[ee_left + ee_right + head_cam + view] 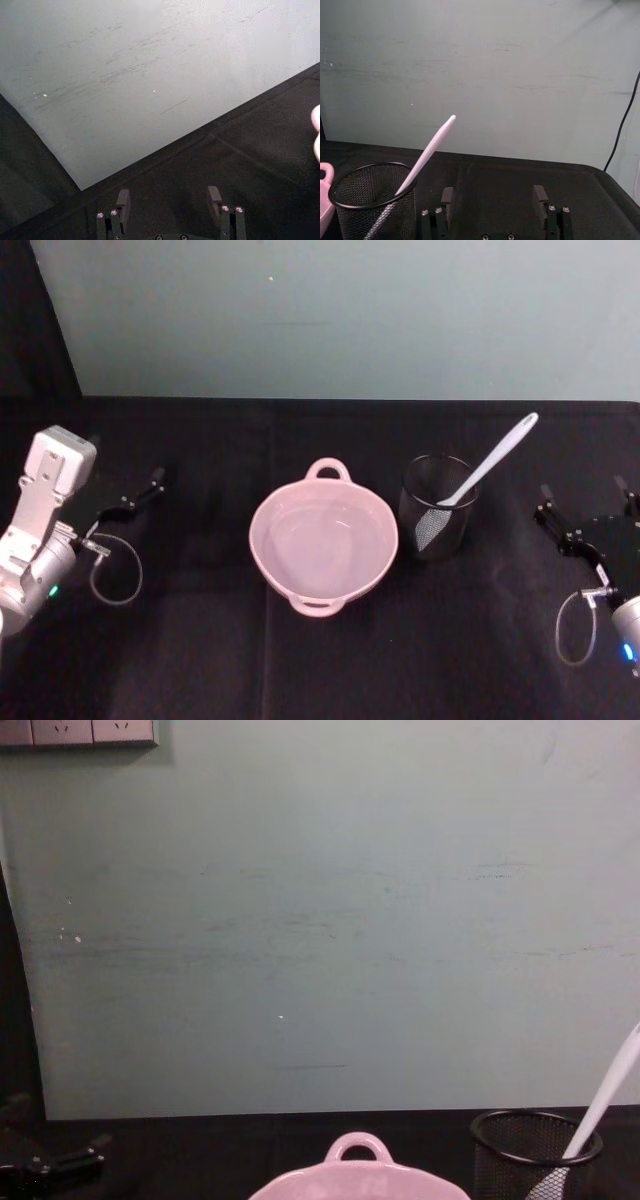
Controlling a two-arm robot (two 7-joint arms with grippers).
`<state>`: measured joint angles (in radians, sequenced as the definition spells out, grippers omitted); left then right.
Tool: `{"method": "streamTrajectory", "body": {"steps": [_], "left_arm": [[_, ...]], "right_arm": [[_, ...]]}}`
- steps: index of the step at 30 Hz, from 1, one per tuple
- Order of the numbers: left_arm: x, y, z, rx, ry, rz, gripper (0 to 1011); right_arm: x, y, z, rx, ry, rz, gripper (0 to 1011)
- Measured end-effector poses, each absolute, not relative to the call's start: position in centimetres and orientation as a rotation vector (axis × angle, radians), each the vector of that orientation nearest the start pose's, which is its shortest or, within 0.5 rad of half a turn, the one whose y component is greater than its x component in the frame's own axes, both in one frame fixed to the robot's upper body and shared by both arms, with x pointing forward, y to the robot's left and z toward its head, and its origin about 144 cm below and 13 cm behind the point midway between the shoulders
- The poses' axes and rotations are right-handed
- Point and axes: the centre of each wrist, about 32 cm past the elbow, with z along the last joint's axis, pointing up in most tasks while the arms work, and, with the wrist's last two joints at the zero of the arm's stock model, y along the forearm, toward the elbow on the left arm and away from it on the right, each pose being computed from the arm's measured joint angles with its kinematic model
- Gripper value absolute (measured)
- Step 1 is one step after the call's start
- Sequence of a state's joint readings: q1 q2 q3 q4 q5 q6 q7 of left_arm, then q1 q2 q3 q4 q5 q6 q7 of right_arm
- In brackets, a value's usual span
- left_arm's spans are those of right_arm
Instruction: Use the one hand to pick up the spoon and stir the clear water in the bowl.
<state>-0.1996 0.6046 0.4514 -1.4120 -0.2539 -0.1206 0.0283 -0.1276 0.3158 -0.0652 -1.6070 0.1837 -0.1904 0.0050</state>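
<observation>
The pale pink bowl sits at the table's middle with clear water in it; its loop handle faces the wall. The white spoon stands blade-down in a black wire-mesh cup just right of the bowl, handle leaning up and right. The spoon and the cup also appear in the right wrist view. My right gripper rests open at the table's right edge, clear of the cup. My left gripper stays open at the far left, holding nothing.
A black cloth covers the table. A pale green wall rises behind it, with sockets at the upper left. A dark cable hangs by the wall on the right. Bare cloth lies in front of the bowl.
</observation>
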Motion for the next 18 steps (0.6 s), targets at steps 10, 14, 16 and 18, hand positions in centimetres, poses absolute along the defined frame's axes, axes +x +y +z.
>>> {"method": "streamTrajectory", "body": {"steps": [10, 14, 16, 18], "left_arm": [[48.86, 30.97, 113.98, 0.305, -0.285, 1.248, 1011], [48.86, 30.97, 113.98, 0.304, -0.285, 1.248, 1011], [48.86, 30.97, 113.98, 0.304, -0.285, 1.248, 1011], [48.86, 30.97, 113.98, 0.304, -0.285, 1.248, 1011]], "right_arm": [[42.01, -29.57, 112.42, -0.032, -0.163, -1.469, 1002], [42.00, -29.56, 112.42, -0.033, -0.164, -1.469, 1002], [42.00, -29.55, 112.42, -0.033, -0.165, -1.469, 1003], [41.99, -29.55, 112.43, -0.033, -0.165, -1.469, 1002]]}}
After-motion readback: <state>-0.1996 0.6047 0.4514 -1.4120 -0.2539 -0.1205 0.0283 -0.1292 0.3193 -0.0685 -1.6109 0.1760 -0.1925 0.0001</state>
